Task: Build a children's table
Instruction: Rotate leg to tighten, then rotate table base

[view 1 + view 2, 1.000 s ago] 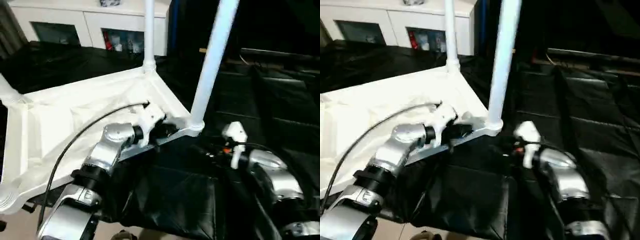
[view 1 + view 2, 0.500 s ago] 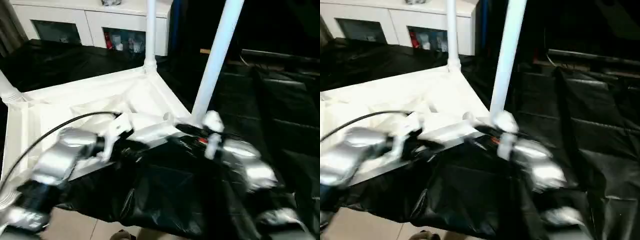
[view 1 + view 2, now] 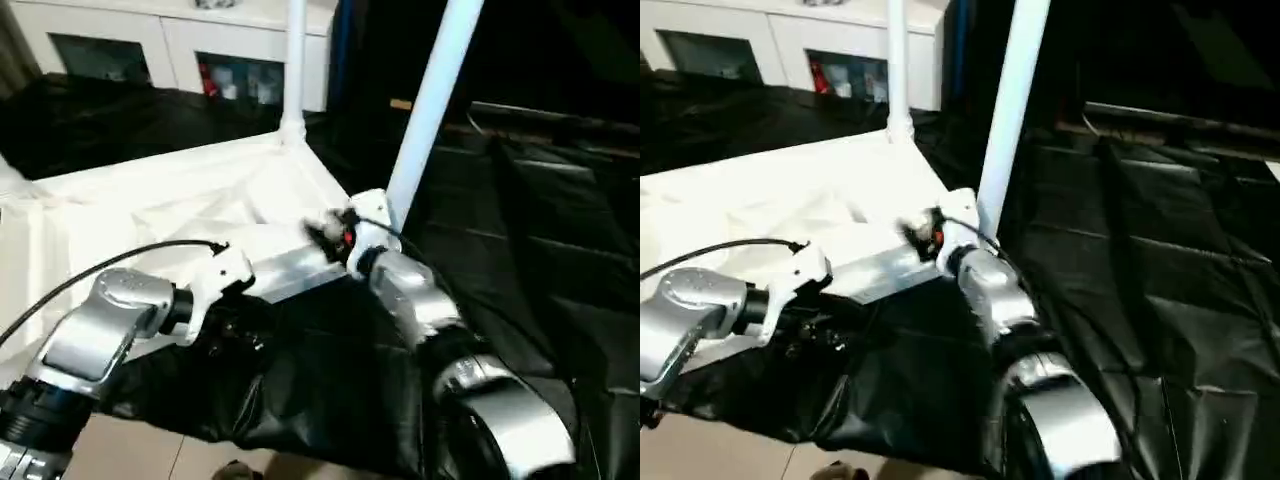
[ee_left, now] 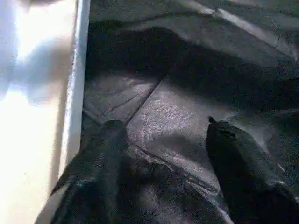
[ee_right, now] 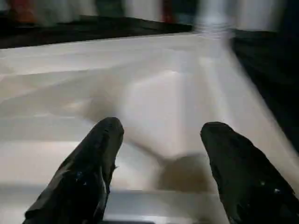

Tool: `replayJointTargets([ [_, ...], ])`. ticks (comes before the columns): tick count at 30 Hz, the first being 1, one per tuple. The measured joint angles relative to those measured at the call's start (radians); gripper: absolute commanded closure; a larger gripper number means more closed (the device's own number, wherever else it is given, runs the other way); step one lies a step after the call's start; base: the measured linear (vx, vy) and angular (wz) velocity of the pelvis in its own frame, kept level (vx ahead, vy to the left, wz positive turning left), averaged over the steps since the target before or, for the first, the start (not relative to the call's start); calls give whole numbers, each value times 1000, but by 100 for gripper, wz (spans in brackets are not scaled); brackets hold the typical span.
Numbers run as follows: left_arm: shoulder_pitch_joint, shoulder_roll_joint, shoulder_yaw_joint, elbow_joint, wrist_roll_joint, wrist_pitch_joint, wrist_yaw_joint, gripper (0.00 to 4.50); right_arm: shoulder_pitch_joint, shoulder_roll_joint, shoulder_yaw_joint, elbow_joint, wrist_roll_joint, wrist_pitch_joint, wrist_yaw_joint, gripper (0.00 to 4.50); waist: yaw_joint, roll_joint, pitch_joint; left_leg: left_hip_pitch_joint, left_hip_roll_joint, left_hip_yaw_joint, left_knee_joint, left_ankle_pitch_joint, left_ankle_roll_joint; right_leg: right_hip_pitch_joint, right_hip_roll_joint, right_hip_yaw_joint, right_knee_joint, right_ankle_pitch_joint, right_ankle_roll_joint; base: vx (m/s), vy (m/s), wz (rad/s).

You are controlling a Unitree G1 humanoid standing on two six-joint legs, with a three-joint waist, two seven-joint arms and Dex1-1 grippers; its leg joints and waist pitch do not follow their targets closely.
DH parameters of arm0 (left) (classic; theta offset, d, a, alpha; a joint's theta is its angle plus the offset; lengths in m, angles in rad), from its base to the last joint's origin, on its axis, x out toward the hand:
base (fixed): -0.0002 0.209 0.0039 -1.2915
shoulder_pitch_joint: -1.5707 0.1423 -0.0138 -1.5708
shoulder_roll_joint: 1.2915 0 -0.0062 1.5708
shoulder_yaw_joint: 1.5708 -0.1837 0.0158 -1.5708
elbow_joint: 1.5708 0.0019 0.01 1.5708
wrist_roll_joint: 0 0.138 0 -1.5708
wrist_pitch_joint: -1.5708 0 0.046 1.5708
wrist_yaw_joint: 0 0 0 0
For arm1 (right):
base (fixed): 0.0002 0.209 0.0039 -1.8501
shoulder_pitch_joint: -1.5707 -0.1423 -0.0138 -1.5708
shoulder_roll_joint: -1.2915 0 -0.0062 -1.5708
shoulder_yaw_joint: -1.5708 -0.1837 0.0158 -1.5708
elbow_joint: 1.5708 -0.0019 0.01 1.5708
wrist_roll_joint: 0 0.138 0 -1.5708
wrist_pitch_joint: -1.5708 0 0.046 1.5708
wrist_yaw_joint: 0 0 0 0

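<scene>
The white tabletop (image 3: 150, 205) lies upside down on a black sheet, ribbed underside up. One white leg (image 3: 432, 110) stands in its near right corner socket, and another leg (image 3: 295, 65) stands in the far corner. My right gripper (image 5: 161, 130) is open and hovers just above the underside, beside the near right leg, also seen as the right gripper (image 3: 320, 228). My left gripper (image 4: 163, 135) is open over the black sheet, right beside the tabletop's front rim (image 4: 74, 93), with nothing between its fingers.
A white cabinet (image 3: 180, 40) with glass-fronted doors stands at the back. The black sheet (image 3: 530, 260) covers the surface to the right and front. Bare floor (image 3: 150, 450) shows at the lower left. A black cable (image 3: 100, 270) arcs over my left forearm.
My right arm has swung left, from beside the near corner leg to over the tabletop's rim. My left arm has drawn back off the rim toward the front left.
</scene>
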Motion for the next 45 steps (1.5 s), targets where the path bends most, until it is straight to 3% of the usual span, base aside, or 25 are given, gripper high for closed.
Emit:
replayJointTargets([
  [5, 30, 13, -1, -27, 6, 7, 29, 76, -63, 8, -76, 106, 26, -25, -148, 140, 2, -4, 0, 1, 0, 0, 0, 0, -1, 0, 0, 0, 2, 0, 0, 0, 0, 0],
  [13, 38, 16, -1, -26, 25, -28, 93, 76, -91, -23, -167, 173, 80, -57, -263, 140, 24, -5, -1, 1, 0, 0, 1, 1, -1, 2, 0, 1, 4, 0, 0, 0, 0, 0],
  [21, 35, 15, 0, 11, 42, -68, 145, 76, -96, -133, -214, 228, 80, -82, -305, 140, 45, -4, -1, -3, 0, 0, 6, 1, -1, 5, 0, 2, 6, 0, 1, 0, 0, 0],
  [27, 33, -5, 0, 55, 67, -100, 197, 76, -92, -232, -247, 228, 81, -112, -342, 140, 50, -4, 0, -4, 0, 0, 8, 1, -1, 5, 0, 2, 6, 1, 2, 0, 0, 0],
  [37, 45, -71, 1, 73, 74, -174, 277, 76, -20, -319, -292, 201, 88, -162, -382, 140, 45, 3, -1, -5, 1, -1, 9, 1, -1, 4, 0, 2, 5, 0, 3, 0, 0, 0],
  [43, 138, -119, 63, 35, 13, -234, 291, 76, 56, -311, -283, 153, 78, -183, -349, 140, 28, 14, 0, -6, 1, -1, 10, 1, -1, 4, 0, 2, 5, 1, 3, 0, 0, 0],
  [45, 191, -119, 121, -14, -50, -235, 275, 58, 94, -297, -283, 89, 109, -168, -221, 140, 17, 16, -1, -6, 2, -2, 10, 1, -1, 4, 1, 1, 5, 1, 3, 0, 0, 0],
])
